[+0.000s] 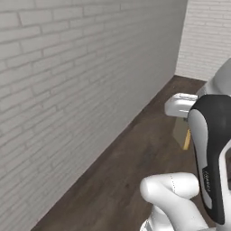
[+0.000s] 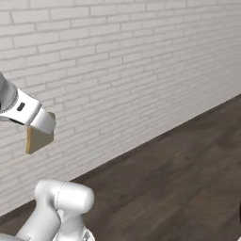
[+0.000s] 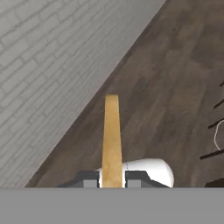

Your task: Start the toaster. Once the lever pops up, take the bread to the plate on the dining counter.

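Tan bread (image 3: pixel 112 140) is sitting edge-on between my gripper's (image 3: pixel 112 178) two fingertips, which are pinching it tight on both flat sides. I am carrying the slice in the air beside the white brick wall (image 1: pixel 67 90), above the dark wood floor (image 2: pixel 179 188). I am judging the toasting and pickup as done, since the slice is already in hand. Reaching the plate and setting the bread down is what remains.

A white brick wall (image 1: pixel 67 90) meets a dark, seemingly wooden floor (image 2: pixel 188 179).
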